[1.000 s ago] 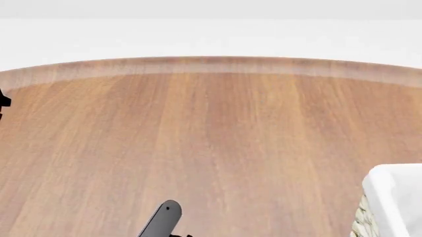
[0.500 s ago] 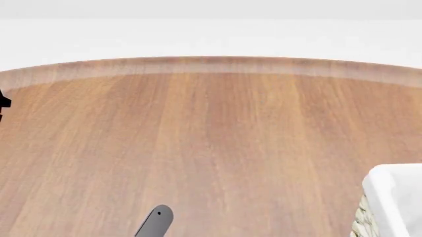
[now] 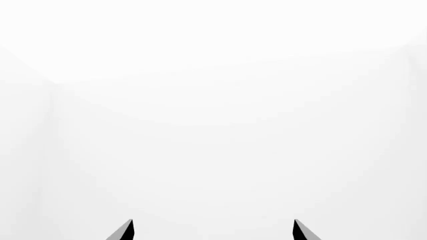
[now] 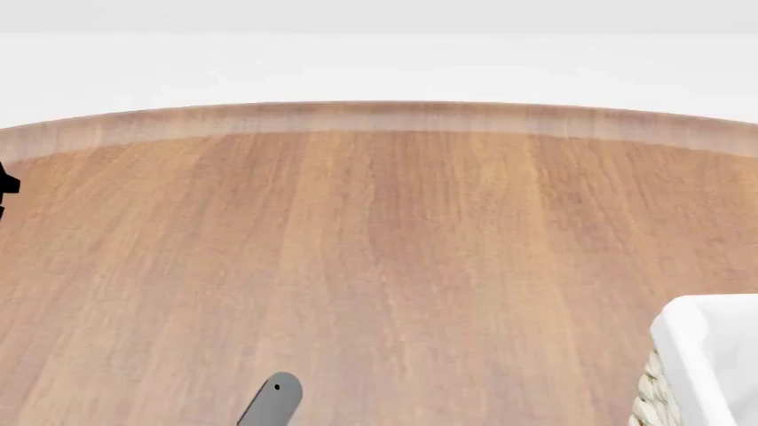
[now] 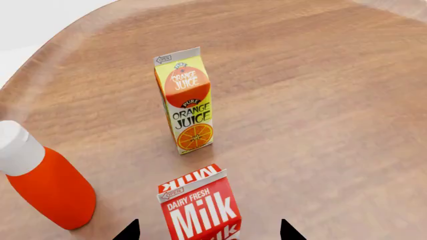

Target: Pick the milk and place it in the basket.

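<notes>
Milk (image 5: 200,212) carton looks light, rigid, smooth-sided; grab flat side panels below the gable; right gripper (image 5: 208,232) fingers spread wide astride it, left gripper (image 3: 212,232) also wide, empty.

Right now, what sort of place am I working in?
Likely a simulated kitchen or dining tabletop: a round wooden table against bare white surroundings, groceries like the milk and an orange juice carton, plus a lined basket.

Left gripper's (image 3: 213,232) two dark pointed fingertips (image 3: 123,231) stand well apart — jaws spread. Right gripper (image 5: 208,234) likewise shows two black tips (image 5: 288,232) set wide, pointing downward toward the surface.
</notes>
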Robot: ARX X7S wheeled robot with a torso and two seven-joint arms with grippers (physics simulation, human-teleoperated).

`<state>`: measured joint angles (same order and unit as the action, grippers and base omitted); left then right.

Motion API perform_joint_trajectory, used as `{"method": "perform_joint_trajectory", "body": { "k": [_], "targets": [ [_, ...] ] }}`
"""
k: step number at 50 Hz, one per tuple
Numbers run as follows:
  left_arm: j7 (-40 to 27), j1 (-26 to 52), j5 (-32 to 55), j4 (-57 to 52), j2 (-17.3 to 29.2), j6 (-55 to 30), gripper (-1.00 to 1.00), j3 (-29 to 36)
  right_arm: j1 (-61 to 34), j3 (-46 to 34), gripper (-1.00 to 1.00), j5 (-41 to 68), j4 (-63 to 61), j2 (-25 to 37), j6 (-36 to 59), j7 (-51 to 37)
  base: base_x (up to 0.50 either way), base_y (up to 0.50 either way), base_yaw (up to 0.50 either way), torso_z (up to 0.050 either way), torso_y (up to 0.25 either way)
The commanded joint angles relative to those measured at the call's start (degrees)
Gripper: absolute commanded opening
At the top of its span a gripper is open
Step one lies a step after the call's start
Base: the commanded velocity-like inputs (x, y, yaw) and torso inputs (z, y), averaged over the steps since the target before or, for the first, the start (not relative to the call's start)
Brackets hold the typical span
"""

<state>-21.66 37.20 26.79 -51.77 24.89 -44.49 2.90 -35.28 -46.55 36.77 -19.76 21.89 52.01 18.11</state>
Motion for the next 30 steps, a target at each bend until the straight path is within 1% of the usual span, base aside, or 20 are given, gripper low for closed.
{"method": "perform_joint_trajectory", "body": {
  "k": [1, 15, 30],
  "targets": [
    [-0.18, -0.24, 0.2, 0.15, 0.27, 0.36, 1.0, -0.11, -1.68, -1.8, 1.0, -0.71, 4.29, -1.09, -1.39, 3.06, 0.0, 0.0, 0.0, 0.0, 0.0],
    [-0.6, -0.25, 0.82, -0.1, 0.61, 0.14, 1.0, -0.48, -3.33, -2.54, 1.0, -0.78, 9.84, -2.85, -2.72, 5.8, 0.0, 0.0, 0.0, 0.0, 0.0],
    [-0.8, -0.43, 0.8, 0.36, 0.75, 0.87, 1.0, -0.19, -4.54, -5.35, 1.0, -2.61, 16.54, -5.0, -5.22, 9.06, 0.0, 0.0, 0.0, 0.0, 0.0]
  ]
}}
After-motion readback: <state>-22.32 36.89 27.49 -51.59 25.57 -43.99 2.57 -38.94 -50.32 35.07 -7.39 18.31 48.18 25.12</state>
